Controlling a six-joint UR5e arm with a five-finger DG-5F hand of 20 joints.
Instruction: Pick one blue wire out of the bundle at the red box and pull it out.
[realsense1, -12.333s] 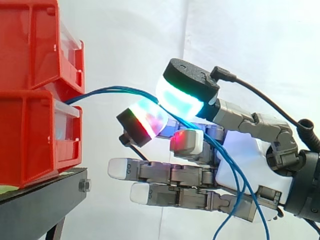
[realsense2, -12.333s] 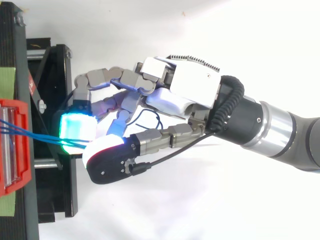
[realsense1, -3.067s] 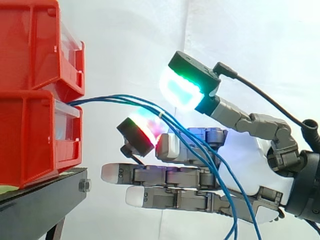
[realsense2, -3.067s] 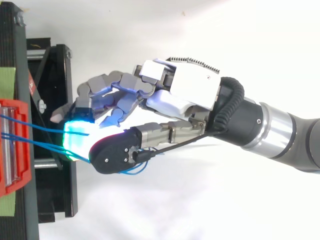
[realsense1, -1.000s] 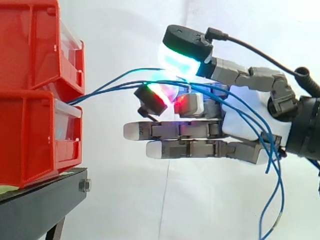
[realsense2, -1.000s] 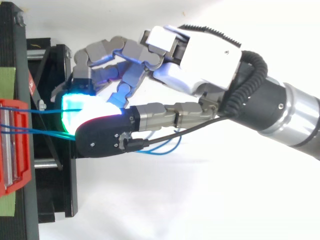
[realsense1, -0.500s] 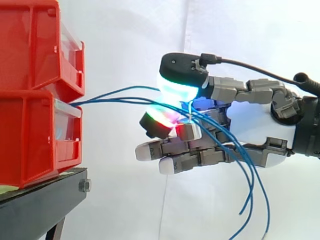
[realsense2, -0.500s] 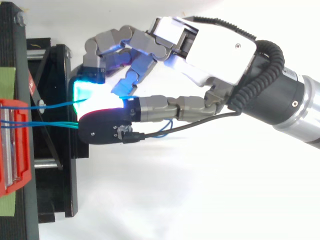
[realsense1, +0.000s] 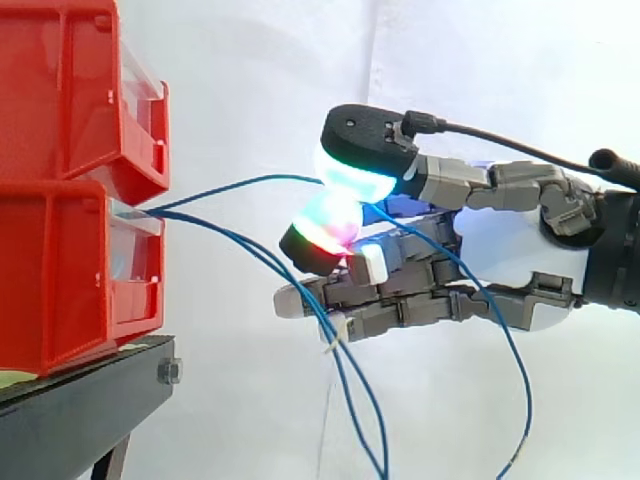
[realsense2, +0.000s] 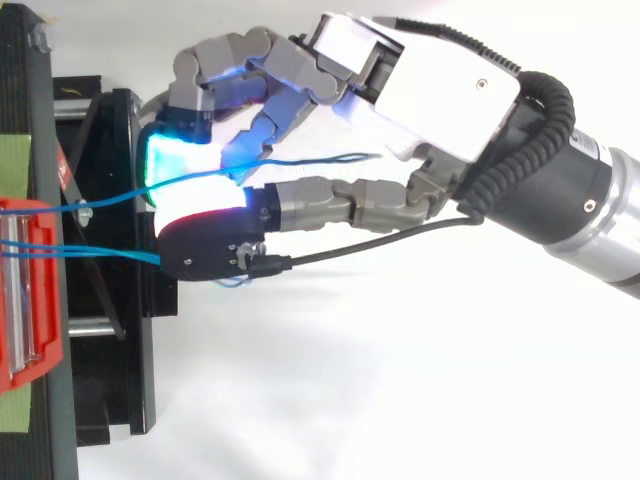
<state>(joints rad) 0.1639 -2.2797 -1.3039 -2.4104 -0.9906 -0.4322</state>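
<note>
Several blue wires leave the gap between the stacked red boxes (realsense1: 60, 270). One blue wire (realsense1: 240, 184) arcs up and to the right into my hand (realsense1: 505, 248), pinched between a green-glowing pad (realsense1: 352, 182) and a red-glowing pad (realsense1: 325, 228); its free end trails down to the lower right. The remaining bundle (realsense1: 270, 268), tied with a small white band (realsense1: 336, 336), sags below the straight lower fingers. From above, the pinched wire (realsense2: 110, 198) runs from the red box (realsense2: 30, 300) between the glowing pads, and my hand (realsense2: 440, 85) sits right of the box.
The boxes stand on a black stand (realsense1: 85, 392), whose frame (realsense2: 110, 400) ends left of the hand's pads. A second red box (realsense1: 70, 90) is stacked on top. A white curtain hangs behind, and there is open space to the right of the stand.
The rest of the bundle has slipped out of the hand and dropped below the fingers. One wire stays pinched between the pads. The hand rose a little.
</note>
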